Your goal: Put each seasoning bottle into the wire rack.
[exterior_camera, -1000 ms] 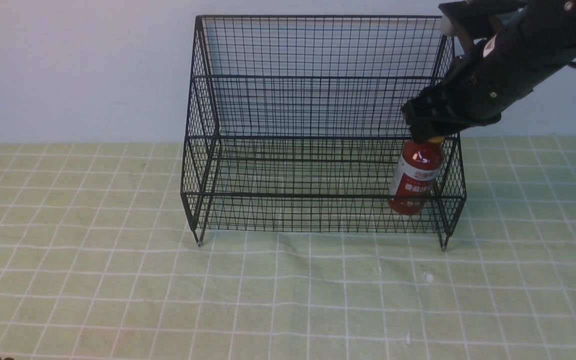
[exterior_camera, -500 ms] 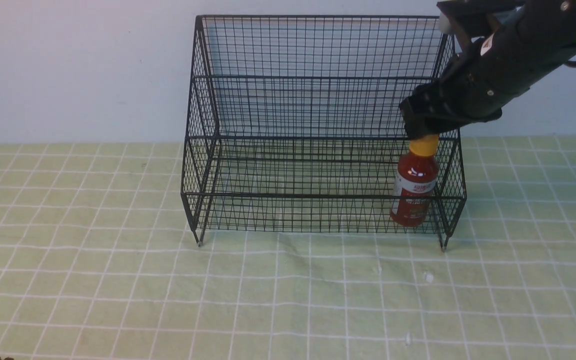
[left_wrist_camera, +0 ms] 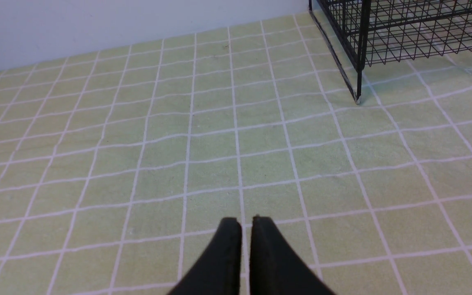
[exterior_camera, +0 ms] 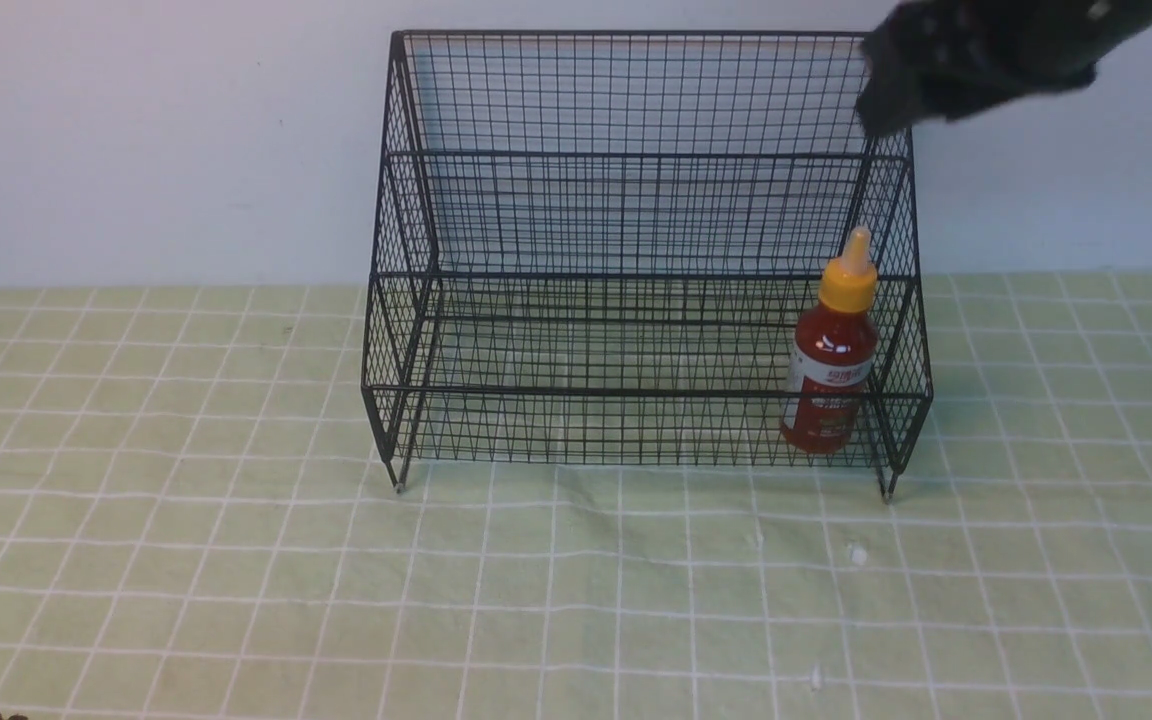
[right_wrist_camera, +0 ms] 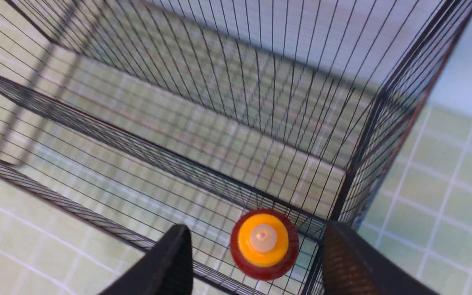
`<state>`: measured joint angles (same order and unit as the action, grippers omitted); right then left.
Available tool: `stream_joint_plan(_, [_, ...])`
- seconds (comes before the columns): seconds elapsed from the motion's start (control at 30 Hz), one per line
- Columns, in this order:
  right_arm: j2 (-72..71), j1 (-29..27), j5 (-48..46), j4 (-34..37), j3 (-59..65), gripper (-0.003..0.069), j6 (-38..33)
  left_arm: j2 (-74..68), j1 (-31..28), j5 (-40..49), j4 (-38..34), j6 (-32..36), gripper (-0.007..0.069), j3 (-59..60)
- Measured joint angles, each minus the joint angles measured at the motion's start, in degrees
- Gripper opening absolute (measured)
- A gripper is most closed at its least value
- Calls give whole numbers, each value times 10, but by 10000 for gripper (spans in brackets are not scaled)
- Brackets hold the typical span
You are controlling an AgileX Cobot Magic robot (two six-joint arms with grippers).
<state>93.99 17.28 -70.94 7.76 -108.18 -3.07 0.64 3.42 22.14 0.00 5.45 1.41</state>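
Note:
The seasoning bottle (exterior_camera: 833,372), dark red sauce with a yellow-orange nozzle cap, stands upright in the lower front tier of the black wire rack (exterior_camera: 636,150), at its right end. In the right wrist view I look straight down on its cap (right_wrist_camera: 263,239). My right gripper (right_wrist_camera: 256,241) is open and empty, well above the bottle; in the front view it is a blurred dark shape (exterior_camera: 886,100) at the rack's top right corner. My left gripper (left_wrist_camera: 246,222) is shut and empty over bare cloth, left of the rack's front left leg (left_wrist_camera: 357,88).
A green cloth with a white grid (exterior_camera: 236,560) covers the table. A pale wall (exterior_camera: 136,130) stands right behind the rack. The rack's right mesh side (right_wrist_camera: 387,135) is close beside the right gripper.
The right gripper let go of the bottle's cap and rose to the rack's top right corner. The bottle stays standing in the lower tier. The nozzle is now uncovered.

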Motion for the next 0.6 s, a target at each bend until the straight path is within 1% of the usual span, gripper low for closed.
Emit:
stream_joint_plan(0.1, [-52,0,-9,0,-52,330,11,0,0,0,0,0,17,0])
stream_joint_plan(0.2, [-118,0,-13,0,-64,245,18,0,0,0,0,0,17,0])
stream_joint_plan(0.27, [-174,0,-20,-2,-63,170,25,0,0,0,0,0,17,0])
stream_joint_plan(0.3, [-174,0,-20,-2,-63,162,25,0,0,0,0,0,17,0])
stream_joint_plan(0.33, [-217,0,-21,-5,-58,108,31,0,0,0,0,0,17,0])
stream_joint_plan(0.4, [-275,0,-23,-9,-35,32,39,0,0,0,0,0,17,0])
stream_joint_plan(0.5, [-358,0,-23,-13,14,-3,43,0,0,0,0,0,17,0])
stream_joint_plan(0.57, [-444,0,-11,-15,78,-12,45,0,0,0,0,0,17,0])
stream_joint_plan(0.6, [-451,0,-4,-16,92,-12,46,0,0,0,0,0,17,0])
